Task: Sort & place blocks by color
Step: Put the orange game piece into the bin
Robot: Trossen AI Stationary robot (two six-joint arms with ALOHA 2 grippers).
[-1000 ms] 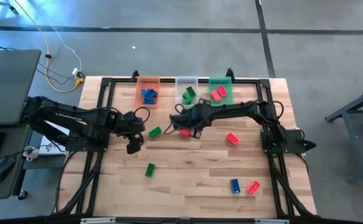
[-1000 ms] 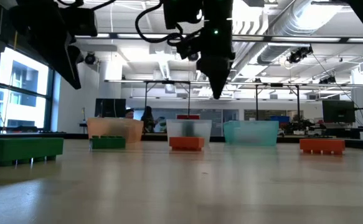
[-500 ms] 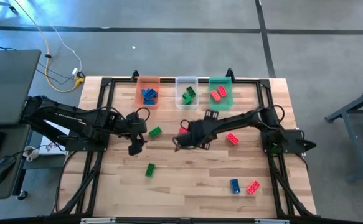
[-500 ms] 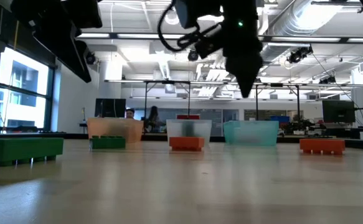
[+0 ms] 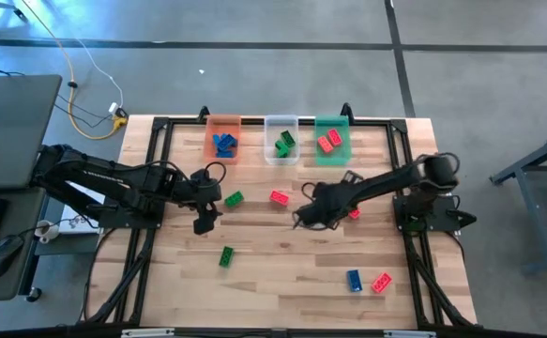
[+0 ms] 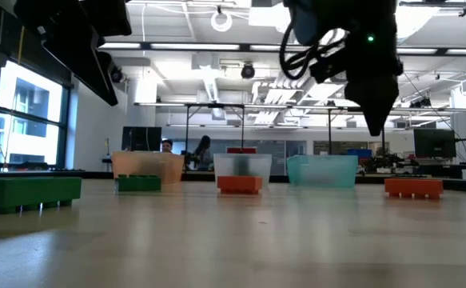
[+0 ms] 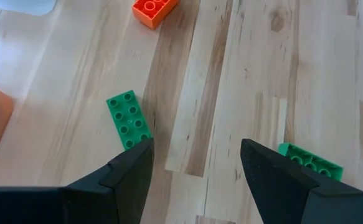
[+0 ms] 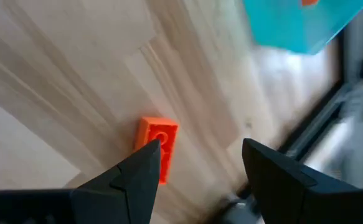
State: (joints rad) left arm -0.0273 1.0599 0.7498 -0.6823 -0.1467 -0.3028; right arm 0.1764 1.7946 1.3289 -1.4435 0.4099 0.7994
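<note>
Mid-table, right of centre, the right gripper [image 5: 303, 222] hangs above the wood w/ fingers spread and nothing between them. In its wrist view a red block [image 8: 159, 144] lies on the boards just ahead of one finger, off to that side rather than in the gap; from above that block [image 5: 352, 211] shows partly under the arm. Another red block [image 5: 280, 197] sits apart from the gripper, toward the bins.

Left gripper [image 5: 199, 222] hovers left of centre, fingers also apart, empty. A green block [image 7: 127, 119] lies just past one fingertip, a second green one [image 7: 310, 160] close beside the other finger; neither is in the gap. From above, one green block [image 5: 235, 198] lies btwn the two grippers and one [image 5: 226, 255] nearer the front edge.

At the front right, a blue block [image 5: 354, 280] and red block [image 5: 381, 282] lie side by side, well apart from both grippers.

Back edge: orange bin [image 5: 222, 125] w/ blue blocks, clear bin [image 5: 281, 123] w/ green ones, green bin [image 5: 333, 124] w/ red ones.
</note>
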